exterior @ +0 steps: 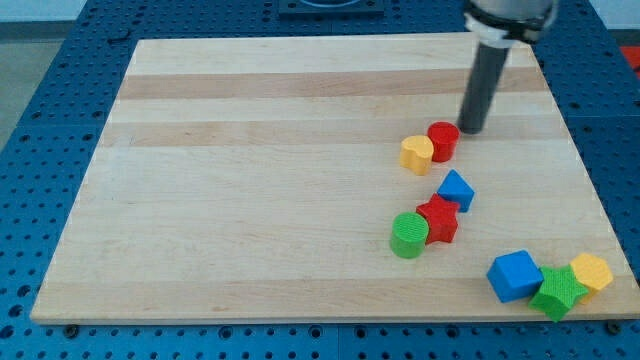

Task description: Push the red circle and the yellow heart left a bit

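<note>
The red circle [443, 141] stands on the wooden board right of centre, and the yellow heart [417, 154] touches it on its lower left. My tip [470, 131] rests on the board just to the right of the red circle, slightly above it, very close to or touching its side. The dark rod rises from the tip toward the view's top.
Below the pair lie a blue block [456, 189], a red star [438, 219] and a green circle [408, 235] in a cluster. At the bottom right corner sit a blue cube [515, 276], a green star [558, 293] and a yellow hexagon [592, 272]. The board's right edge [585, 170] is near.
</note>
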